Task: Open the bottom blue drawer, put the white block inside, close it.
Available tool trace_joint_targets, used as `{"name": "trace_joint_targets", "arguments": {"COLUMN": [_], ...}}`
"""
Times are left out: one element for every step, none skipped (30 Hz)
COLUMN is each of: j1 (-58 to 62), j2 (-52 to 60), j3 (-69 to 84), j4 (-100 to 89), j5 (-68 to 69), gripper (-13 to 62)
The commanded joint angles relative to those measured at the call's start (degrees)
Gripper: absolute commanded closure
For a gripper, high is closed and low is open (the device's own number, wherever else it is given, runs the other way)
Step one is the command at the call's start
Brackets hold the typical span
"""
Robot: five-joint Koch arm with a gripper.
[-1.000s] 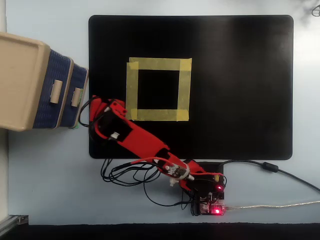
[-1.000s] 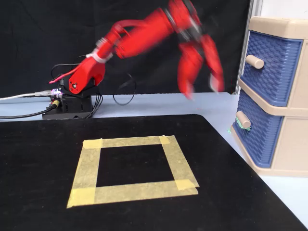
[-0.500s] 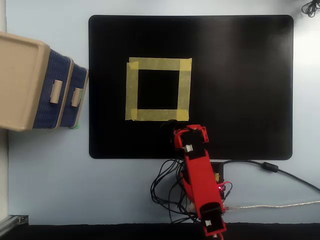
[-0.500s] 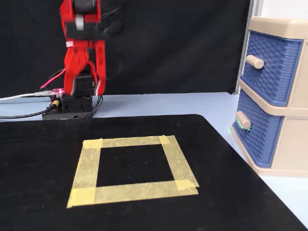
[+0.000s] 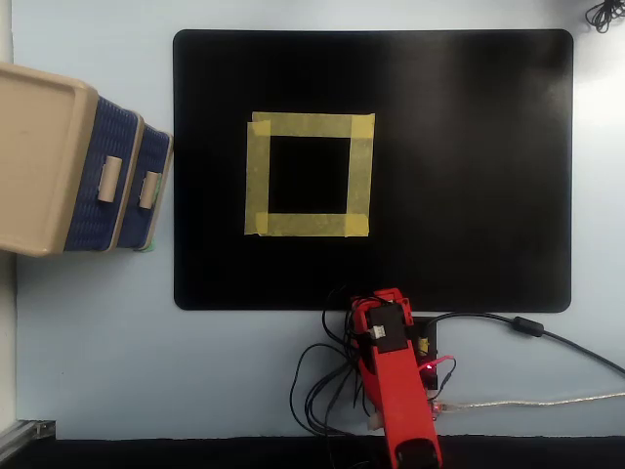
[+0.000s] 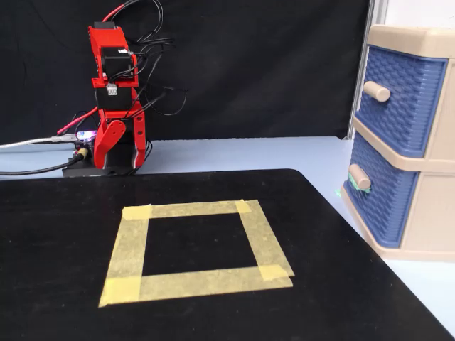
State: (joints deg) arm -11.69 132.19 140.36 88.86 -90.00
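The bottom blue drawer (image 6: 387, 202) looks pushed in, its front in line with the upper drawer; its beige handle (image 6: 359, 176) faces the mat. It also shows in the overhead view (image 5: 159, 195) at the left edge. The white block is not in view in either frame. The yellow tape square (image 5: 309, 174) holds nothing. My red arm (image 5: 395, 381) is folded up at its base, far from the cabinet. My gripper (image 6: 122, 165) hangs tip down just above the table, jaws spread apart and holding nothing.
The beige cabinet (image 6: 426, 213) stands off the black mat (image 5: 469, 176), on the pale blue table. The upper blue drawer (image 6: 398, 99) is pushed in. A small green thing (image 6: 343, 190) lies at the cabinet's foot. Cables (image 5: 322, 391) trail around the arm's base.
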Motion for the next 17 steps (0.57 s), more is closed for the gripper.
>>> {"name": "trace_joint_targets", "arguments": {"j1": [0.7, 1.67, 2.46, 2.81, 2.81, 2.72, 2.81, 2.72, 2.81, 2.81, 2.81, 2.81, 2.81, 2.81, 2.81, 2.81, 2.81], "j2": [2.55, 2.55, 2.55, 2.55, 2.55, 2.55, 2.46, 2.46, 2.46, 2.46, 2.46, 2.46, 2.46, 2.46, 2.46, 2.46, 2.46], "j3": [1.14, 1.32, 1.41, 1.32, 1.32, 1.14, 1.14, 1.32, 1.23, 1.23, 1.23, 1.23, 1.23, 1.23, 1.23, 1.23, 1.23], "j4": [5.63, 6.15, 6.15, 6.15, 6.15, 6.15, 6.15, 6.15, 6.15, 6.15, 6.15, 6.15, 6.15, 6.15, 6.15, 6.15, 6.15], "j5": [-0.79, -0.7, -0.7, -0.62, -0.53, -0.44, -0.44, -0.44, -0.44, -0.44, -0.44, -0.44, -0.44, -0.44, -0.44, -0.44, -0.44], "gripper": [15.4, 15.4, 15.3, 15.3, 15.3, 15.2, 15.1, 15.1, 15.1, 15.1, 15.1, 15.1, 15.1, 15.1, 15.0, 15.0, 15.0]}}
